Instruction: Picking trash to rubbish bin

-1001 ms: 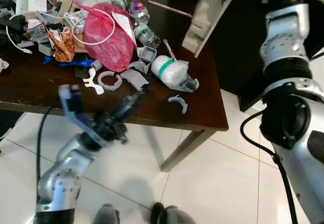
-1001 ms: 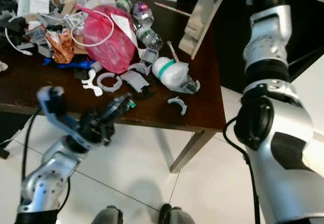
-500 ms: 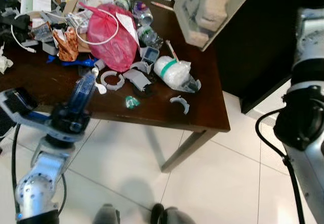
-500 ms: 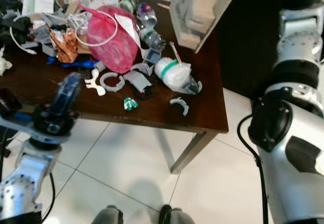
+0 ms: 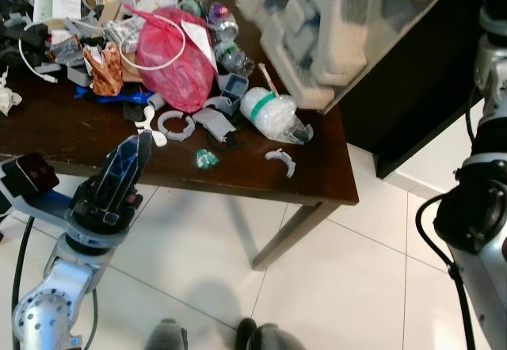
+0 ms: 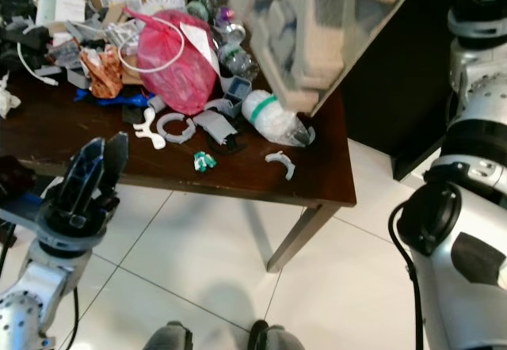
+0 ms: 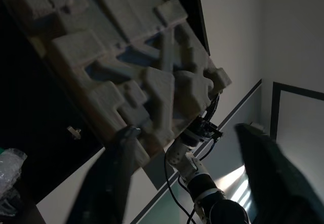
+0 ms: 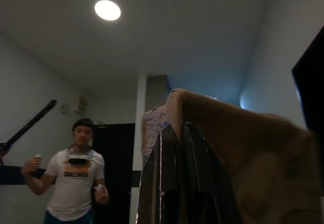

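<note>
- The left gripper (image 5: 133,154) has drawn back off the dark wooden worktop (image 5: 63,132) since a second ago and now hovers at its near edge, about 8 o'clock in the head view, jaws parted and holding nothing.
- A small green-and-white crumpled scrap (image 5: 207,158) now lies on the worktop where that gripper was reaching; I judge it was dropped or uncovered, and it remains to be picked up.
- The large grey moulded pulp packing tray (image 5: 317,25), the trash in hand, has swung in from 1 o'clock to fill the 12-to-2 o'clock sector, raised well above the worktop. The right gripper (image 8: 185,183) has its jaws clamped on the tray's edge.
- The rubbish bin cannot be seen from here, so the carry looks only begun.
- Count, left to right:
  - one orange crumpled foil wrapper (image 5: 101,66);
  - one red plastic bag with a white cord (image 5: 170,53);
  - two pale grey curved plastic clips, a ring-shaped one (image 5: 173,123) and a smaller one (image 5: 280,161) near the front edge;
  - at least two clear plastic bottles (image 5: 230,53) behind the bag;
  - one white plastic-wrapped bundle with a green band (image 5: 269,112).
- One person in a white T-shirt (image 8: 76,183) stands in the background of the right wrist view.
</note>
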### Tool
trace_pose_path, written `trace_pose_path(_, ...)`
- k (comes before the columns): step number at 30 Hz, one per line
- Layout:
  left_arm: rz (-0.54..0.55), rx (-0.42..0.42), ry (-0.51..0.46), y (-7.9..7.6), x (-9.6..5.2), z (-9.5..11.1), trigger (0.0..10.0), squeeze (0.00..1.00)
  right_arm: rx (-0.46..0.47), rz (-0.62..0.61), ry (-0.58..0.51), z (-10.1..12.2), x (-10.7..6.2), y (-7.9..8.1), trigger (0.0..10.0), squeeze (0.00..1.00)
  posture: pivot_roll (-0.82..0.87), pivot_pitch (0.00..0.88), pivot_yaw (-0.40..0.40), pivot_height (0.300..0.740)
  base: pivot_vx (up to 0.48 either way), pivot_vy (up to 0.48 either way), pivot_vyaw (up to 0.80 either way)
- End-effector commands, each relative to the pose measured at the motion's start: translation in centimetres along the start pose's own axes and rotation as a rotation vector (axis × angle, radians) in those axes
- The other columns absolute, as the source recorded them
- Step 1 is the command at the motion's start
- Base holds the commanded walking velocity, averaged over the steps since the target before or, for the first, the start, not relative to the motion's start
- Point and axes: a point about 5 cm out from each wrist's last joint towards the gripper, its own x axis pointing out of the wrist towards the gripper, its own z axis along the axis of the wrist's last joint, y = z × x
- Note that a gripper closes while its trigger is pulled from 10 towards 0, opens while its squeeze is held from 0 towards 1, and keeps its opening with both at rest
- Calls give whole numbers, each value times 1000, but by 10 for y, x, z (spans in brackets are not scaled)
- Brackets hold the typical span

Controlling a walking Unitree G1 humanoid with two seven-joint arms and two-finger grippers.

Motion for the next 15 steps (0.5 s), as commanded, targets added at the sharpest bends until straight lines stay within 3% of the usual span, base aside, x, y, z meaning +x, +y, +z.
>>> trace_pose_path(1, 17, -24, 14, 1, -9, 0, 10000, 1000, -14, 63, -49, 12, 5, 9, 0, 0, 260, 138, -124, 740, 0, 0, 0)
trace_pose_path(5, 29, -28, 9, 3, -14, 2, 10000, 1000, 22, 98, -28, 6, 5, 14, 0, 0, 261, 140, -125, 740, 0, 0, 0)
trace_pose_path(10, 5, -23, 18, 0, -19, 4, 10000, 1000, 155, 153, -34, -8, 1, 23, 0, 0, 259, 139, -128, 740, 0, 0, 0)
trace_pose_path(15, -8, -14, 30, -2, -19, 4, 10000, 1000, 198, 161, -34, -15, 1, 24, 0, 0, 259, 138, -130, 740, 0, 0, 0)
